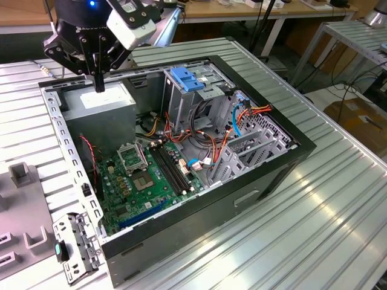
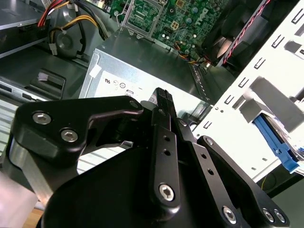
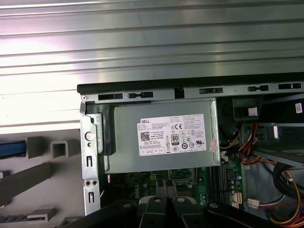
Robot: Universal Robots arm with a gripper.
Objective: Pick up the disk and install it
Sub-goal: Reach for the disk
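Hand (image 1: 98, 84) closed, empty, above computer case (image 1: 304, 144) holding power supply (image 1: 100, 104) and motherboard (image 1: 136, 187).

Hand (image 1: 98, 86) top cropped, ext. view.

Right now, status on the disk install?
Gripper shut, empty, over the grey power supply in the open case. Disk not in grip. Blue-handled drive cage sits inside the case, near the exterior view's middle.
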